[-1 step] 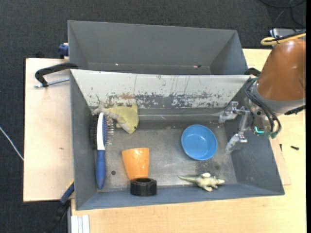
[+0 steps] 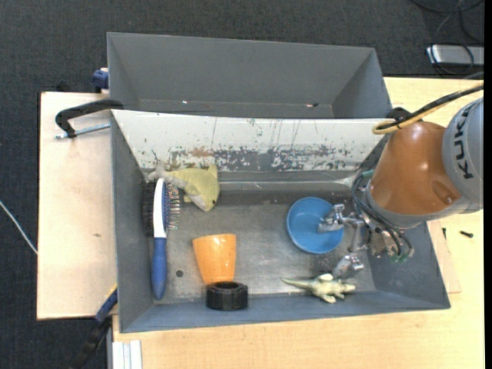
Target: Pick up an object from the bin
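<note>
Here, from the camera view, the grey metal bin point(image 2: 254, 75) sits on a pale tabletop with dark carpet point(image 2: 231, 6) behind it. Its bare floor is scuffed, and the far inner wall is speckled with worn paint.

The arm comes in from the right under its orange cover point(image 2: 411, 171). The gripper point(image 2: 342, 243) is low in the bin's right part with its two metal tips apart. The upper one is at the right rim of the blue bowl point(image 2: 311, 227), and the lower one is just above a cream toy lizard point(image 2: 327, 287) lying by the near wall. I cannot tell whether the upper tip touches the bowl.

Further left, an orange cup point(image 2: 215, 257) lies on its side. A black ring point(image 2: 227, 295) lies just in front of it, against the near wall. A brush with a blue handle point(image 2: 157, 237) lies along the left wall, and a yellow toy fish sits in the far left corner.

The bowl and lizard crowd the gripper on its left and near sides, and the bin's right wall slopes up close under the arm. The floor between the cup and the bowl is open.
</note>
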{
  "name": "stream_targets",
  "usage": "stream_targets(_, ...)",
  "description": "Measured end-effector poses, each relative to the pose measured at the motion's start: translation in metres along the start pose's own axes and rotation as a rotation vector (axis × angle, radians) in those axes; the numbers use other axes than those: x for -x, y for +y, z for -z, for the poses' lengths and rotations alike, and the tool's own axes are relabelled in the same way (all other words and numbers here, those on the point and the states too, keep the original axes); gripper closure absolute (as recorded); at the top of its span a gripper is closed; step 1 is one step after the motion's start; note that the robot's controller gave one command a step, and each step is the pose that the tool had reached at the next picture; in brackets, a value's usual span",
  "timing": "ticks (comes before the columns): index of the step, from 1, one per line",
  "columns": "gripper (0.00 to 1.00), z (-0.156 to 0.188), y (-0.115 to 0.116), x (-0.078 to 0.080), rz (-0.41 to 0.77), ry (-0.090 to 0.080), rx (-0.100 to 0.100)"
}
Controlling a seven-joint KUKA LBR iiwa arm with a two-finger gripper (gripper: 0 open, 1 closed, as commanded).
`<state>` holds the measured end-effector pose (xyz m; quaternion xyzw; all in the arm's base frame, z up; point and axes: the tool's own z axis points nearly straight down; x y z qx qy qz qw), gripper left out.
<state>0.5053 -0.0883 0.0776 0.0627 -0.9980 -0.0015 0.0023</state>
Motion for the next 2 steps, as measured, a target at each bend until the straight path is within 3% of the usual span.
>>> stream_targets(1,1.0,0.005,0.0,0.004,0.003,-0.012,-0.002)
stream_targets(2,1.0,0.18,0.001,0.026,0.013,-0.019,-0.007)
